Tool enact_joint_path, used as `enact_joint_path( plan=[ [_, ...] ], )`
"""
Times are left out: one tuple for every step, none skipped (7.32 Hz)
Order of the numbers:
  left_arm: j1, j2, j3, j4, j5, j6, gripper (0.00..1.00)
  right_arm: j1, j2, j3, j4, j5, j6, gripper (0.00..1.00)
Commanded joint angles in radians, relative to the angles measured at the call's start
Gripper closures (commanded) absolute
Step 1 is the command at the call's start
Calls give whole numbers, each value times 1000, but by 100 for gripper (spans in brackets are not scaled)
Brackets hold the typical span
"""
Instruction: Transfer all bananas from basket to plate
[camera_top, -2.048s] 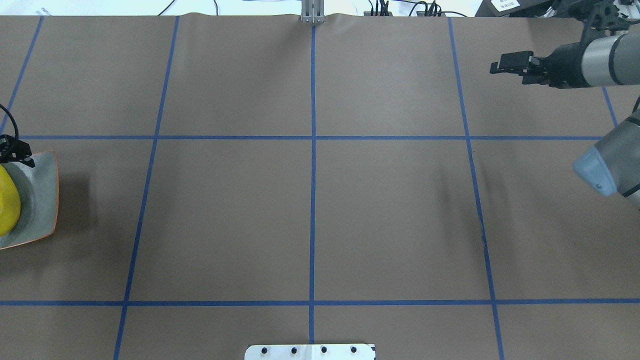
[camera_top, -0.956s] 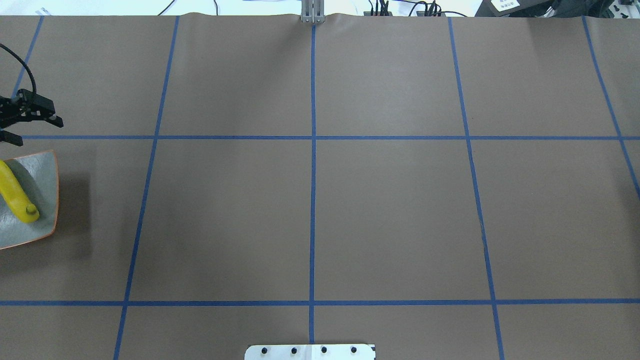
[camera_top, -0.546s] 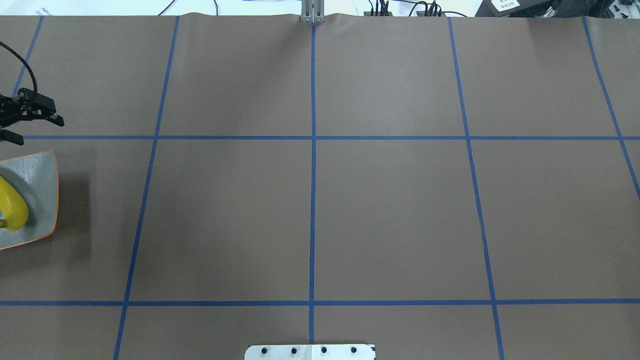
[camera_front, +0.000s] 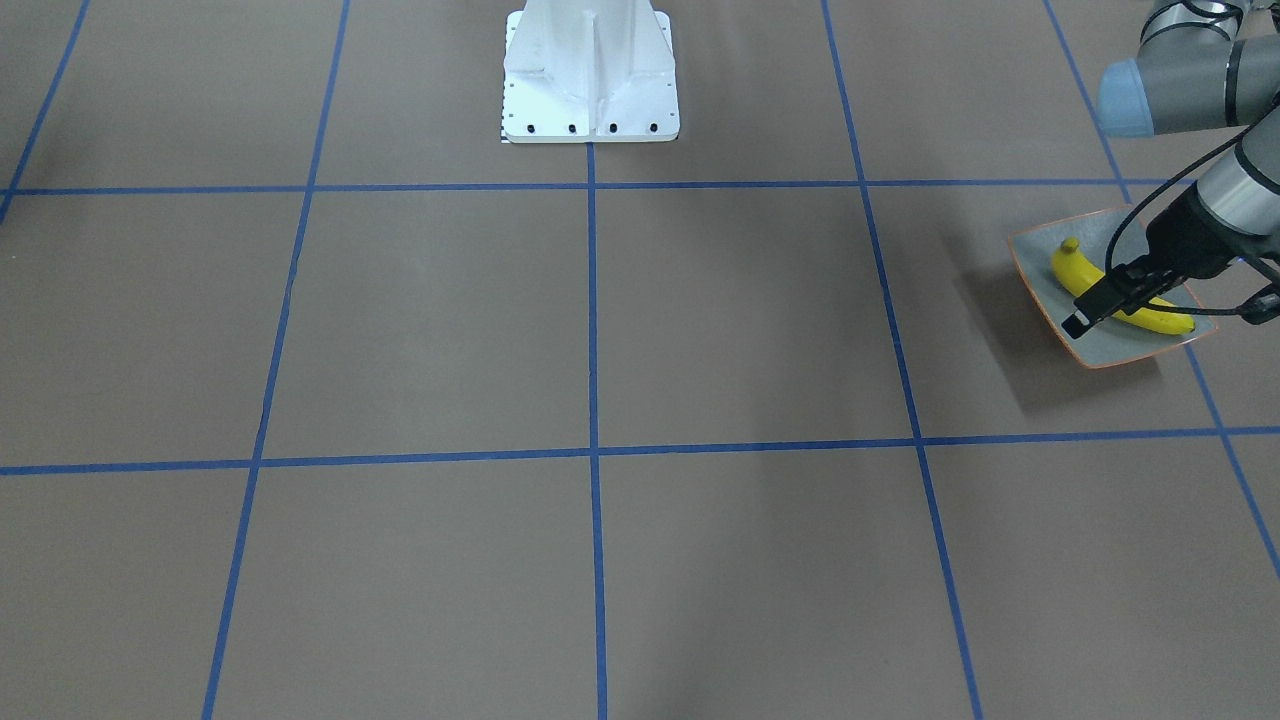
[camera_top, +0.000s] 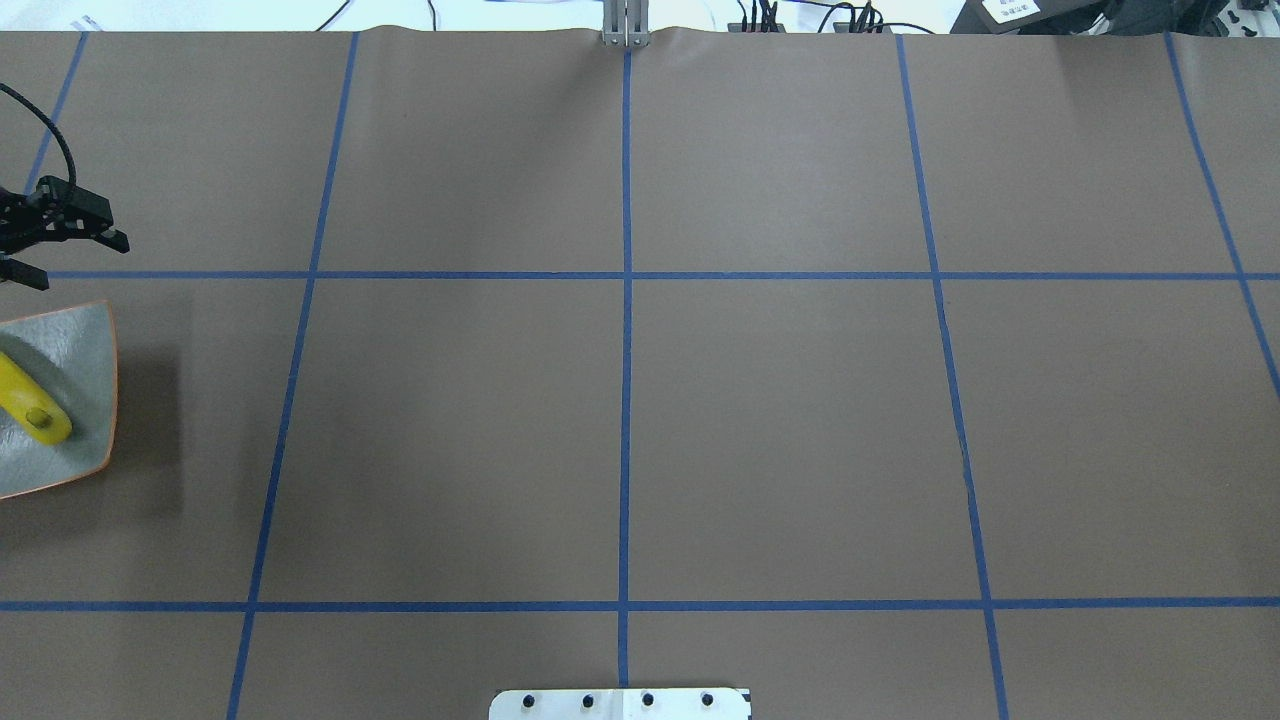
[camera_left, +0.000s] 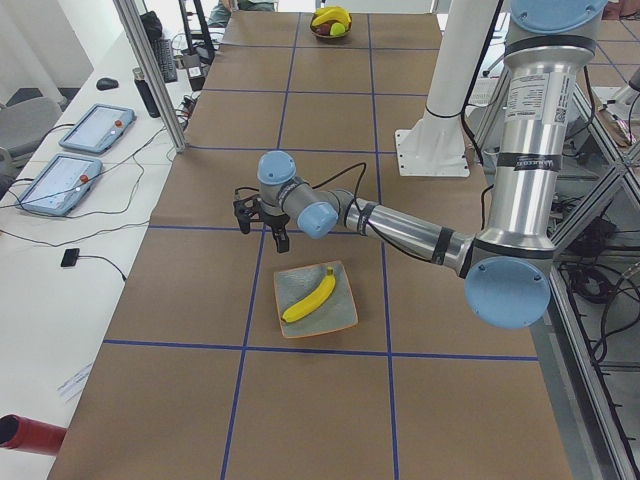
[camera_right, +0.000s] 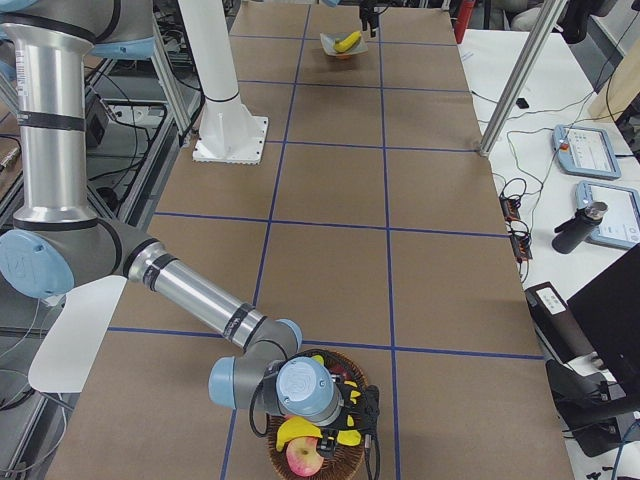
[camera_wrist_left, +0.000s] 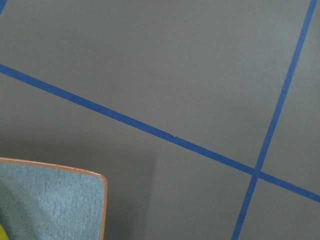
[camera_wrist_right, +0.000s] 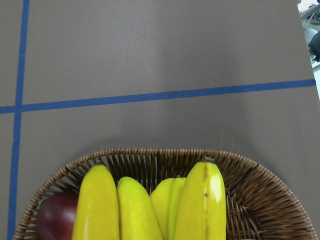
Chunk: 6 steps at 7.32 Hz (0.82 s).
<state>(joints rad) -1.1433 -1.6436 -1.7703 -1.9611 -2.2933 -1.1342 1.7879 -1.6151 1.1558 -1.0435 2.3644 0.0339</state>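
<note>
From the front, the left gripper (camera_front: 1098, 303) hangs just over the plate (camera_front: 1120, 345). One banana (camera_front: 1072, 270) lies in the plate.

From above, the left gripper (camera_top: 80, 262) is spread wide and holds nothing. Two seconds ago it was lower over the plate (camera_top: 95, 350) with the banana (camera_top: 30, 410). Now it has pulled back past the plate's edge. The right arm was in this view then and is gone now.

From the left side, the banana (camera_left: 310, 298) rests alone.

From the right side, the right gripper (camera_right: 350, 415) is low over the basket (camera_right: 345, 462). It is open.

The left wrist sees only a plate corner (camera_wrist_left: 50, 205).

The right wrist sees about four bananas (camera_wrist_right: 135, 210) and a red apple (camera_wrist_right: 55, 220) in the basket (camera_wrist_right: 165, 155). So I think one banana is done and the rest must follow.
</note>
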Motion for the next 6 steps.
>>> enact_joint_path(
  plan=[
    [-1, -5, 0, 1, 0, -1, 0, -1, 49, -86, -21, 1, 31, 2],
    [0, -5, 2, 1, 0, 1, 0, -1, 57, -102, -21, -1, 31, 4],
    [-1, -5, -3, -1, 0, 1, 0, -2, 64, -108, -26, -2, 32, 7],
    [-1, -5, -6, -1, -2, 2, 0, -7, 66, -110, -36, -5, 35, 8],
    [-1, -5, -5, -2, -2, 2, 0, -7, 64, -110, -36, -1, 37, 8],
    [-1, -5, -6, -2, -2, 2, 0, -27, 64, -108, -38, 2, 38, 8]
  ],
)
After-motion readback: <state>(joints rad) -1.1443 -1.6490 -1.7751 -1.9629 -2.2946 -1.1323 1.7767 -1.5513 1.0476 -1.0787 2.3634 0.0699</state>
